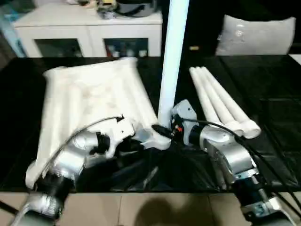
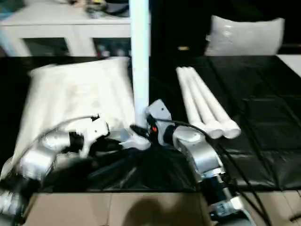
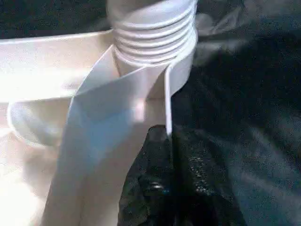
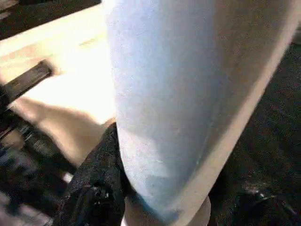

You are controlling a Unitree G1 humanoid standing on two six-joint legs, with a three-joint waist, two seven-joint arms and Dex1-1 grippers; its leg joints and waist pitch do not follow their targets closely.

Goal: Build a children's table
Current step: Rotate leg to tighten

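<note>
The white tabletop (image 1: pixel 89 99) lies underside up on the left of the black table. One white leg (image 1: pixel 171 61) stands upright at its near right corner. In the left wrist view the leg's threaded end (image 3: pixel 155 33) sits in the round corner socket (image 3: pixel 181 75). My right gripper (image 1: pixel 164 128) is shut on the lower part of this leg (image 4: pixel 174 103), with one black finger (image 4: pixel 101 179) against its side. At the same corner my left gripper (image 1: pixel 143 141) is shut on the tabletop's thin rim, its finger (image 3: pixel 160 188) against the wall. Three more legs (image 1: pixel 221 103) lie side by side to the right.
A white cabinet with glass doors (image 1: pixel 89 33) stands behind the table. A pale cushion (image 1: pixel 256 35) rests at the back right. Crumpled black sheeting (image 1: pixel 155 172) covers the table in front of the grippers, close to the front edge (image 1: pixel 150 192).
</note>
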